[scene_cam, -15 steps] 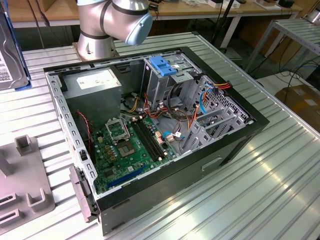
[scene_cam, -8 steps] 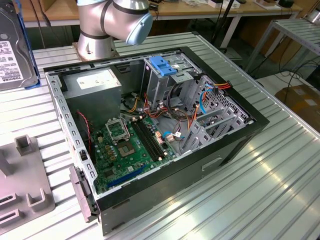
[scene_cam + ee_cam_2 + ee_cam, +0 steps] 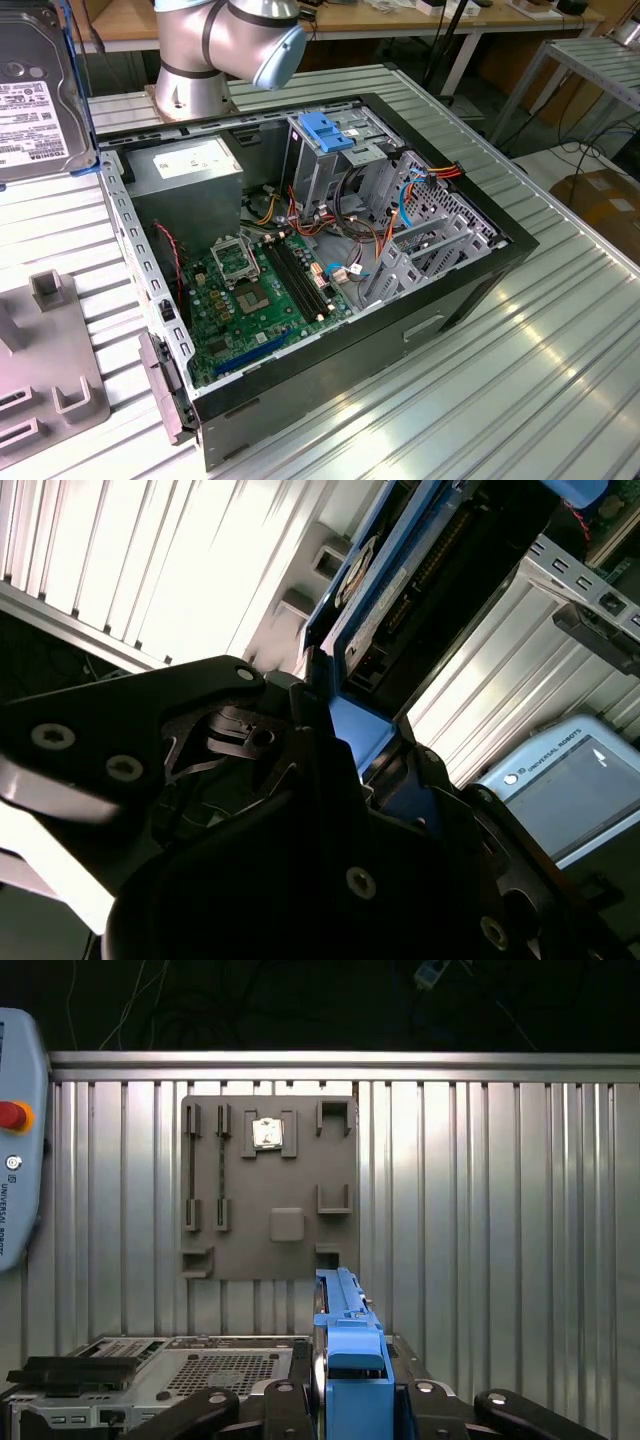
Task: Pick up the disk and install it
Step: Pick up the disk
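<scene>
Disk edge-up in pincer above table

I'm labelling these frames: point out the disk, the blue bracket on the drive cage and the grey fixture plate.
the disk (image 3: 32, 100), exterior view, on its printed label.
blue bracket (image 3: 325, 130), exterior view, on its top face.
grey fixture plate (image 3: 250, 1260), first wrist view, on a bare flat patch.
</scene>
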Controlling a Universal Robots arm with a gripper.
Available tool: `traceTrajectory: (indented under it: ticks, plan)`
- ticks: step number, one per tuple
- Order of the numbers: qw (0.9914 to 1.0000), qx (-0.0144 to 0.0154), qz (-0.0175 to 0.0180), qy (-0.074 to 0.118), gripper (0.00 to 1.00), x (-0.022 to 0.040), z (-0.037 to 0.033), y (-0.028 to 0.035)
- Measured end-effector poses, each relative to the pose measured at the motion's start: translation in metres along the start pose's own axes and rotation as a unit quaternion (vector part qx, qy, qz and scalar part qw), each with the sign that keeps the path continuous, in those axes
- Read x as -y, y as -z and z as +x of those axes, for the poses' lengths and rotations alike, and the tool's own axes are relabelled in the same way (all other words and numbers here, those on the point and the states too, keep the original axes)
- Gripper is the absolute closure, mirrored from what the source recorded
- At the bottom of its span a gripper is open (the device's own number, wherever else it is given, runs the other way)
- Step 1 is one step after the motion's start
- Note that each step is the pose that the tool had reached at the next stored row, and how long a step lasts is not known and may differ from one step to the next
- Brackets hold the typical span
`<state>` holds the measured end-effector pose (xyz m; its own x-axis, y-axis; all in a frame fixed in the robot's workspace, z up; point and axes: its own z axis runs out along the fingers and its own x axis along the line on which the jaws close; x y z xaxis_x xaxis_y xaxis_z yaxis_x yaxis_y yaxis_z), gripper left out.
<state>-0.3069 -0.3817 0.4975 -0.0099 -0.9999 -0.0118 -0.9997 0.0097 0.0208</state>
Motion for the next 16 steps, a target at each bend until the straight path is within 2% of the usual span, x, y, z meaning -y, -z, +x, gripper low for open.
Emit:
traceTrajectory:
  ticks: [16]
  plan:
    - [0.99999,-0.0001,0.0000,-0.003,0.63,0.0289,-0.0002,0.0001]
